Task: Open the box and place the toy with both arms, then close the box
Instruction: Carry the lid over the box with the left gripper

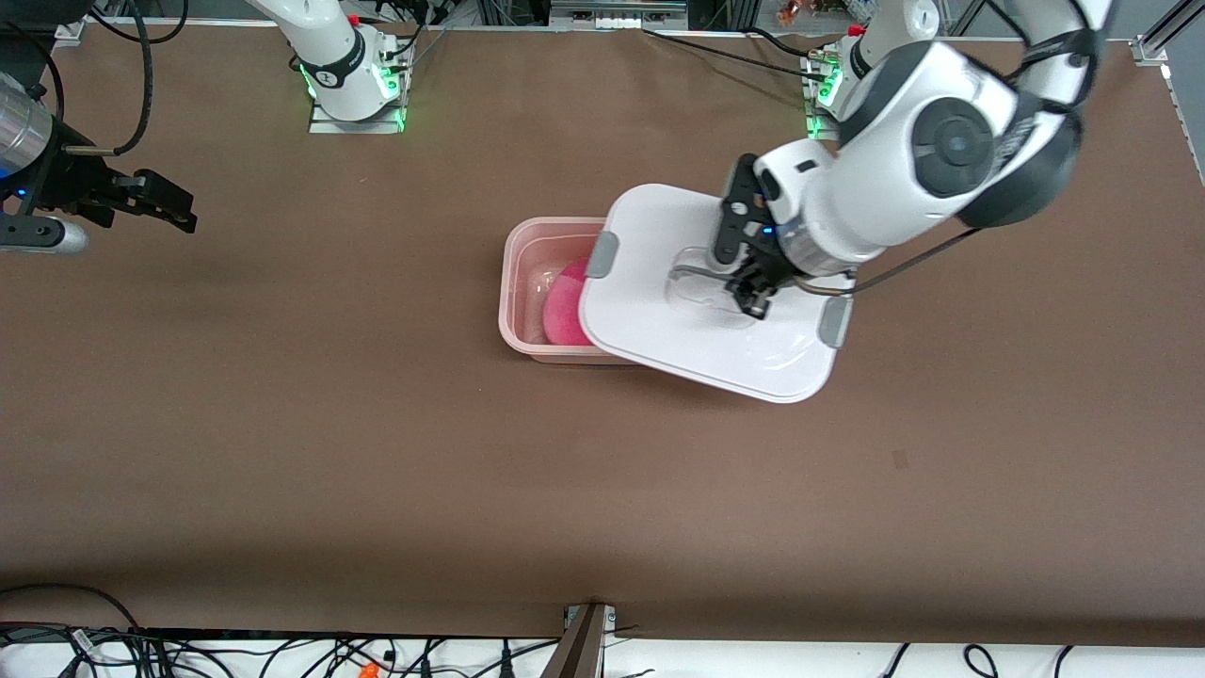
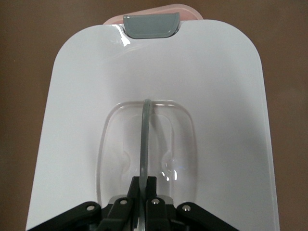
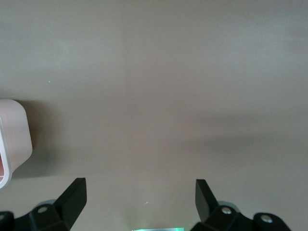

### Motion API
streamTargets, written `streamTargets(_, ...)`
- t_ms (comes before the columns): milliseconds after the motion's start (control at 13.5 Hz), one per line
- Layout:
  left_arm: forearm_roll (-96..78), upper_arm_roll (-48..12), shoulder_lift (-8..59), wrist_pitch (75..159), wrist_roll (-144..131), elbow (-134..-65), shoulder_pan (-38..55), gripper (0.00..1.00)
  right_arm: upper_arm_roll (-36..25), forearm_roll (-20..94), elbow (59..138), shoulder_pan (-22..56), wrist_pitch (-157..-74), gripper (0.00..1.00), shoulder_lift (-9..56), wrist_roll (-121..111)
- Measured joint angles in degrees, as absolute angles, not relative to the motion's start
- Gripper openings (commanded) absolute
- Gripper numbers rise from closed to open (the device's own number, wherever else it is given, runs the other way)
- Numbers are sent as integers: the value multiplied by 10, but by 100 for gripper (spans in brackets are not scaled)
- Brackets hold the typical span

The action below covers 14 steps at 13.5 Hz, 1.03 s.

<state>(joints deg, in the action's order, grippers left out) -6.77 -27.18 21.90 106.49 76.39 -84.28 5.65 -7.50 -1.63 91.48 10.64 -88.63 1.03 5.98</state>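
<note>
Box [image 1: 527, 282] sat mid-table with the toy [image 1: 563, 303] inside. My left gripper [image 1: 750, 299] pinched the lid [image 1: 659, 311] by its handle [image 2: 144, 139], half over it. My right gripper [image 1: 155, 205] waited, fingers wide, over the table [image 1: 377, 452].

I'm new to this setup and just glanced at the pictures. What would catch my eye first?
The white lid, held by its clear handle in the shut left gripper, sits skewed over the pinkish box at mid-table. The bright pink toy peeks out inside. The right gripper waits open over its end.
</note>
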Motion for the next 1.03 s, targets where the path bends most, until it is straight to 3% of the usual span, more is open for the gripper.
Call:
streamTargets(295, -69, -273, 235, 1150, 737, -885, 100, 0, -75, -16, 914, 106, -909, 100, 14, 60)
streamTargets(665, -69, -274, 240, 1365, 632, -1005, 172, 0, -75, 3, 913, 107, -916, 100, 21, 60)
streamTargets(1034, -69, -272, 237, 1385, 629, -1043, 175, 0, -76, 4, 913, 107, -916, 100, 21, 60)
